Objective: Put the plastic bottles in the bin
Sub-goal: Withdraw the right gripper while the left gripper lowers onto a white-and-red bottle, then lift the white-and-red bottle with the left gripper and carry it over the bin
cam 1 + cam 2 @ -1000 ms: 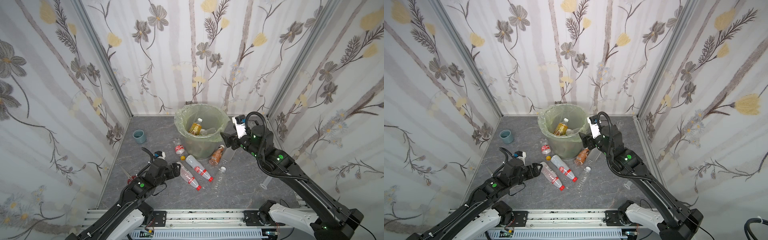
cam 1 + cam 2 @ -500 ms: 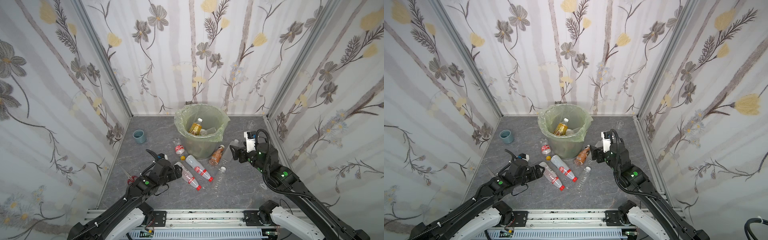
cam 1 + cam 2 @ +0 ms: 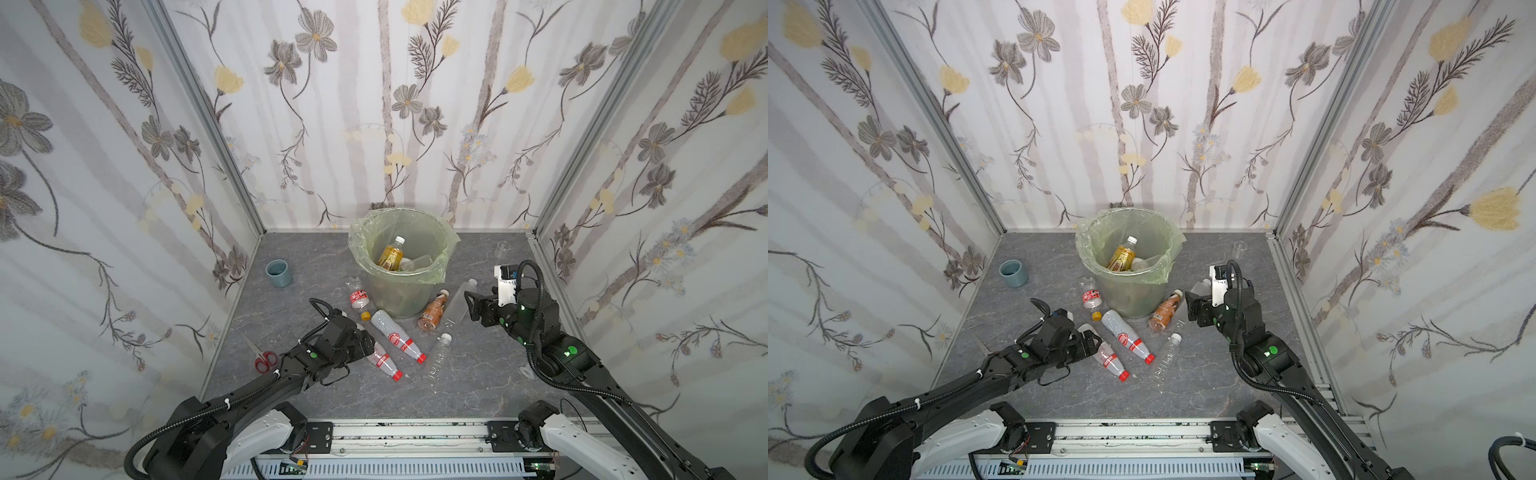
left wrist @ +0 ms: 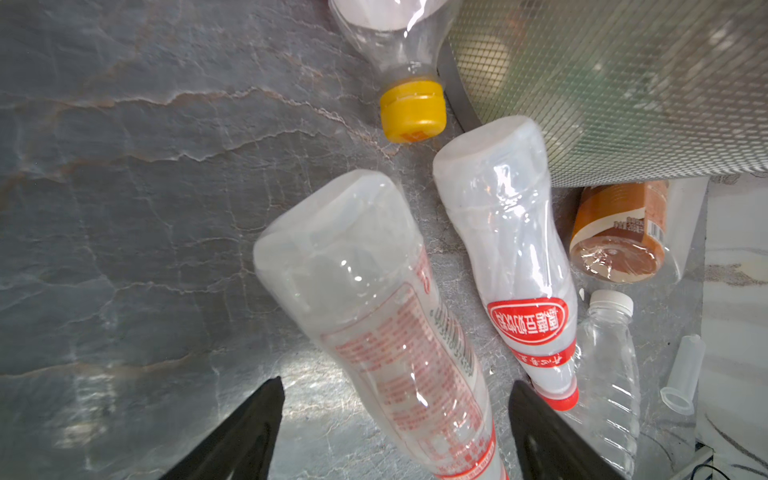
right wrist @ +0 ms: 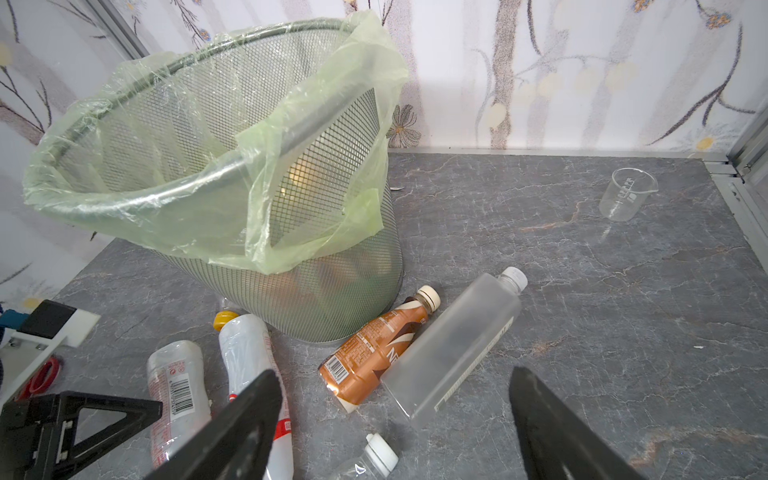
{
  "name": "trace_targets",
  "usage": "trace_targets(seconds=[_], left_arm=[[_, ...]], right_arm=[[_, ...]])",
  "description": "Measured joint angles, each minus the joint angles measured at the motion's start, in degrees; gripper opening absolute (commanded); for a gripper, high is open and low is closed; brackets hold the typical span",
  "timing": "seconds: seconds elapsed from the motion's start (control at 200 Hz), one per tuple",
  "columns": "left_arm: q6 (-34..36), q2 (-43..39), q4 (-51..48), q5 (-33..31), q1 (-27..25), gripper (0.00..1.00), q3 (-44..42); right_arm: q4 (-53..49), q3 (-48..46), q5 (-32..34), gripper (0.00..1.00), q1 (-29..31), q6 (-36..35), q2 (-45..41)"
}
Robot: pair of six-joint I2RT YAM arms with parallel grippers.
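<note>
The bin point(image 3: 405, 293), a mesh basket lined with a green bag, stands mid-floor and holds a yellow-labelled bottle point(image 3: 390, 257). Several plastic bottles lie in front of it. My left gripper point(image 3: 369, 345) is open and straddles a clear red-printed bottle point(image 4: 386, 324); in the left wrist view its fingers point(image 4: 249, 428) stand clear on both sides. Beside it lies a red-capped bottle point(image 3: 398, 337). My right gripper point(image 3: 473, 309) is open. It hangs just right of a frosted bottle point(image 5: 453, 349) and a brown coffee bottle point(image 5: 374, 353).
A clear white-capped bottle point(image 3: 440, 354) and a yellow-capped bottle point(image 3: 359, 298) also lie near the bin. A blue-grey cup point(image 3: 279, 273) stands at the left, red scissors point(image 3: 264, 358) lie by the left wall, and a small beaker point(image 3: 502, 248) stands at the back right. Patterned walls close three sides.
My right gripper has come away from beside the bin's rim, down and to the right, to the floor bottles. My left gripper has slid forward over the red-printed bottle.
</note>
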Motion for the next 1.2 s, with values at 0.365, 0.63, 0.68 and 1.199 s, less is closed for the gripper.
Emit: trace_targets(seconds=[0.365, 0.63, 0.68, 1.199], left_arm=[[-1.0, 7.6, 4.1, -3.3, -0.6, 0.83, 1.3], [-1.5, 11.4, 6.4, -5.0, -0.6, 0.75, 1.1], [-1.4, 12.1, 6.4, -5.4, -0.6, 0.74, 0.9], [0.1, 13.5, 8.7, -6.3, -0.6, 0.53, 0.5]], right_arm=[[0.0, -2.7, 0.0, 0.87, -0.2, 0.0, -1.3], [0.0, -3.7, 0.0, 0.87, -0.5, 0.0, -2.8], [-0.1, -4.0, 0.0, 0.87, -0.5, 0.0, -3.0], [-0.5, -4.7, 0.5, 0.87, -0.7, 0.0, -4.2]])
